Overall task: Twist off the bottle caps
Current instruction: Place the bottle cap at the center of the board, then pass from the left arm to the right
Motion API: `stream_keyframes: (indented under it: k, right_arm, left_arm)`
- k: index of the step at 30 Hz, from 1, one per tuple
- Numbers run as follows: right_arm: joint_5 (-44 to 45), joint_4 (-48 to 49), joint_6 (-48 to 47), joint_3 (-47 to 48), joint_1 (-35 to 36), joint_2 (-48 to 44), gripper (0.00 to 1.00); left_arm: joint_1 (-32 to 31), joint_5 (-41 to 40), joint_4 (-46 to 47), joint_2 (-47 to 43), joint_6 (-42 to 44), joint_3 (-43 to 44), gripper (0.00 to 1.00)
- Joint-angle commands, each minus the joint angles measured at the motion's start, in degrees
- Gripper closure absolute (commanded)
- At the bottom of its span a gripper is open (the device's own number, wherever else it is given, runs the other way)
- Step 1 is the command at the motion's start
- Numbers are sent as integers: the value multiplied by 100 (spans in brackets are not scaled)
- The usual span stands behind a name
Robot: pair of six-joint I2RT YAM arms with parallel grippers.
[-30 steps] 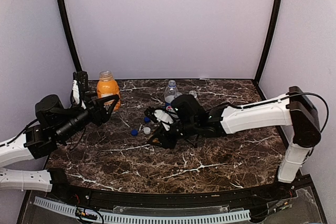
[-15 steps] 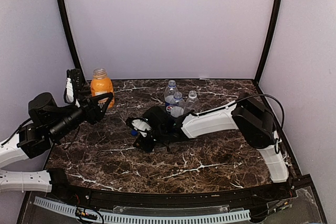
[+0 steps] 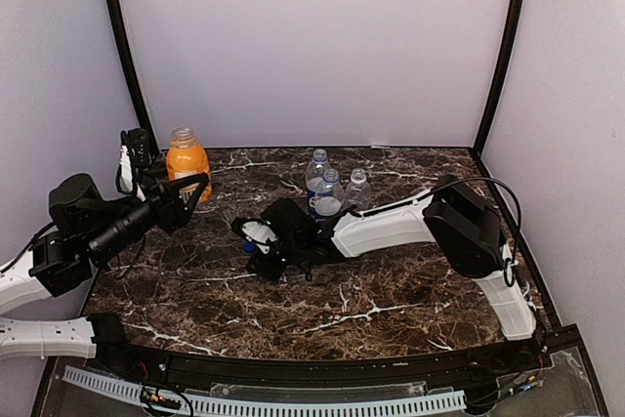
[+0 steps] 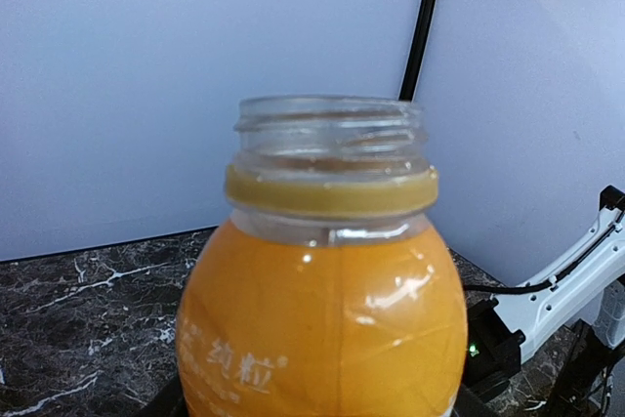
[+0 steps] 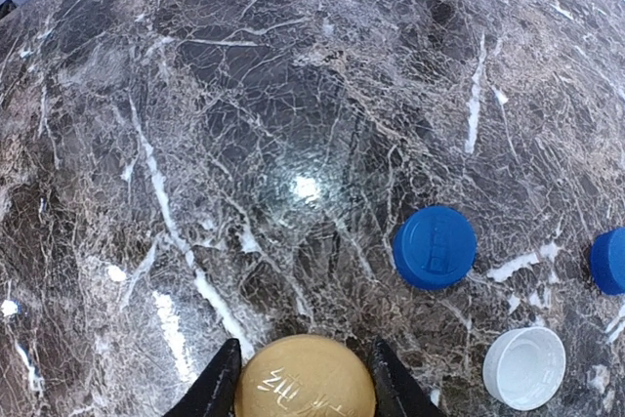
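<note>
Dark marble table [image 3: 391, 290], pale walls.

Progress: the orange bottle [image 4: 322, 319] is held up at left with a bare neck. The three clear bottles [image 3: 329, 192] stand mid-table, too small to confirm their necks. Two blue caps [image 5: 435, 246] and a white cap [image 5: 524, 366] lie loose on the table.

Right gripper [image 5: 305, 351] is stretched across, low over the table, fingers closed on the orange cap [image 5: 305, 388]. Left gripper [image 3: 174, 183] clasps the orange bottle low down.

Judgement: unscrewing is finished, and the orange cap remains to be set down.
</note>
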Motion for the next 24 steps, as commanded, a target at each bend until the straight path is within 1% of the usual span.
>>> stream_keyframes:
  k: [1,3,7,13,20,24]
  right_arm:
    - [66,68,-32,56,50,-2,58]
    - [62,71,-32,29,59,-17,56]
    - [82,67,-32,2,102,-8,50]
    - [99,72,-29,-112,149,-132,45]
    - [-81,124,-32,-448,362,-713,33]
    - [-280,191,-3,-886,464,-1359,29]
  left_arm:
    - [37,25,83,-141,111,-101,91]
    - [37,23,106,-147,127,-114,91]
    - [37,30,144,-134,143,-139,90]
    - [37,29,171,-134,158,-155,90]
    - [42,-19,83,-80,144,-111,90]
    - [45,-13,-40,-2,149,-27,90]
